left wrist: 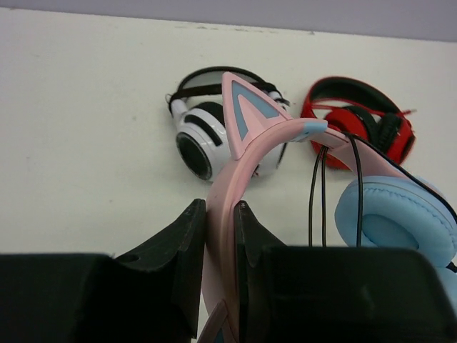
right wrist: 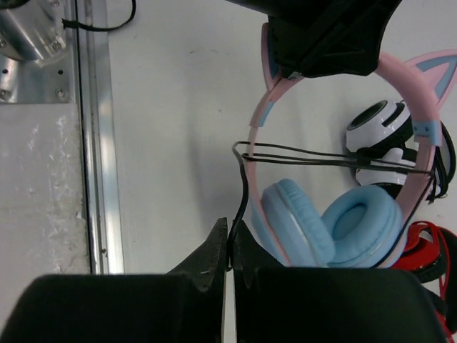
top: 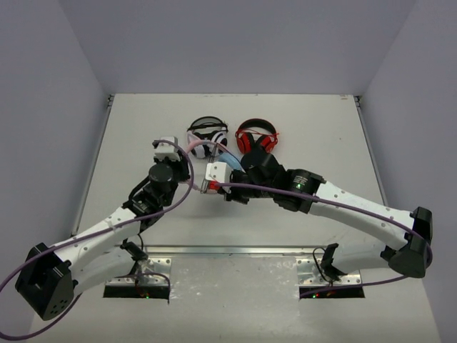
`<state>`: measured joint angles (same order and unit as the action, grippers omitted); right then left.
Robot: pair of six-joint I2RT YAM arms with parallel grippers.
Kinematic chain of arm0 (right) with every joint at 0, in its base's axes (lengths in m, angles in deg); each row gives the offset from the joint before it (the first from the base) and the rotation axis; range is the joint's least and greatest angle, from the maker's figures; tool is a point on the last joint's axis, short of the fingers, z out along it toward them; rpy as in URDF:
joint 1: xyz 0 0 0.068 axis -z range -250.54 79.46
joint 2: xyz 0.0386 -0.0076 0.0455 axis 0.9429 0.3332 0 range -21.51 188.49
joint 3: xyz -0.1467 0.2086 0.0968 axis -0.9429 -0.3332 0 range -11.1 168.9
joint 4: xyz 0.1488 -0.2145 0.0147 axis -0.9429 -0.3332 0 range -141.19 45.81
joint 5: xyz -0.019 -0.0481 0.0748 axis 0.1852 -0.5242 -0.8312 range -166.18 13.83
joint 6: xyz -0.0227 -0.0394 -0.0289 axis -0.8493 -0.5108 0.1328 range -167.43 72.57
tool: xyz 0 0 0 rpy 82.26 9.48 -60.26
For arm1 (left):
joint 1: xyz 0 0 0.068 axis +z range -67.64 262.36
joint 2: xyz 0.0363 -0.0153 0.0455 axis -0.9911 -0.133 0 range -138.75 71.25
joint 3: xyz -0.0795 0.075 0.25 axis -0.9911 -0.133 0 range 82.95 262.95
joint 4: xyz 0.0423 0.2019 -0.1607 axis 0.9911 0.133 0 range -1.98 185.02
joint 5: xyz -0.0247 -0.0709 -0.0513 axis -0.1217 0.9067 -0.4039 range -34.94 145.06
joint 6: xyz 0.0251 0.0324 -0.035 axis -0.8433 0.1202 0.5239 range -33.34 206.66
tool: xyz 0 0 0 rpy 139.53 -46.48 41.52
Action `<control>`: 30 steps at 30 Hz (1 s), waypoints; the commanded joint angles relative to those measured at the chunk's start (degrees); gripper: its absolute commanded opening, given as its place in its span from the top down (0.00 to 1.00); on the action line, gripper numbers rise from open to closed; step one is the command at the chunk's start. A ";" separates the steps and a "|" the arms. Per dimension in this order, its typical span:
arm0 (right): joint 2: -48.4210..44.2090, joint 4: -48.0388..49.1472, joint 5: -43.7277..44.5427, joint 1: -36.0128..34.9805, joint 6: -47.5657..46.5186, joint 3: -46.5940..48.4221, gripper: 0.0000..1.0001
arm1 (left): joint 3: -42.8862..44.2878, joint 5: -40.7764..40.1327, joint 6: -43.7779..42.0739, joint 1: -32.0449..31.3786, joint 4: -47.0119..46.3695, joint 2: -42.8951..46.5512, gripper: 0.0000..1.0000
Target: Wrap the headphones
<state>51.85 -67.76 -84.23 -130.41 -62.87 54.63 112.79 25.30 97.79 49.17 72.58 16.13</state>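
Left gripper (left wrist: 221,212) is clamped tight on the pink headband of the headphones (left wrist: 230,171), gripping the crown right between the two cat ears: one ear stands up past the fingers on the far side, and the tip of the other shows at the near side. Over to the right gripper (right wrist: 228,239): its jaws are pressed together on the thin black cable (right wrist: 321,156), which rises straight out of the pinch.

The set sits mid-table (top: 143,136), strung between the two wrists, just near the white-and-black headphones (top: 207,133), with the red-and-black headphones (top: 255,136) far-right of it. Its long axis runs left to right, with the crown at the left in the left gripper and the two light blue ear cups (right wrist: 357,221) folded together at the right end by the right gripper, cushions facing each other. Whether the cups touch the table I can't tell.

Two strands of cable lie across the open arch of the headband, side to side, then one drops down to the right fingers. Any branding on the three sets is too small to read from these views.
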 commanded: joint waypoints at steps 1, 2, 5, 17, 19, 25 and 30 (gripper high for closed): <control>0.29 -2.18 2.86 0.46 -7.83 2.03 0.99 | -1.10 7.17 -1.90 -4.67 -9.53 3.61 1.00; 0.64 -2.61 5.39 0.81 -8.37 2.46 0.99 | -1.54 6.65 -1.91 -5.82 -8.47 3.96 1.00; 0.90 -3.15 7.35 3.88 -10.04 3.34 0.99 | -2.77 3.93 -0.77 -10.13 -1.72 5.71 1.00; 1.96 0.45 13.33 11.71 -17.95 1.86 0.99 | 9.16 8.57 10.84 -13.82 31.41 4.84 1.00; 1.96 1.85 13.24 13.98 -17.96 0.89 0.99 | 10.14 8.14 10.92 -14.88 33.27 5.45 1.00; 2.22 5.02 14.64 15.14 -18.83 -1.40 0.98 | 16.47 6.65 9.08 -15.24 43.12 5.98 0.99; 2.84 7.66 14.56 15.23 -19.10 -3.42 0.98 | 20.25 8.04 2.58 -15.24 46.11 7.38 1.00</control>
<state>54.47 -66.38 -76.67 -116.84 -80.86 51.77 129.78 29.76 105.55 34.79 113.73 20.86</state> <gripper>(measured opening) 0.021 0.150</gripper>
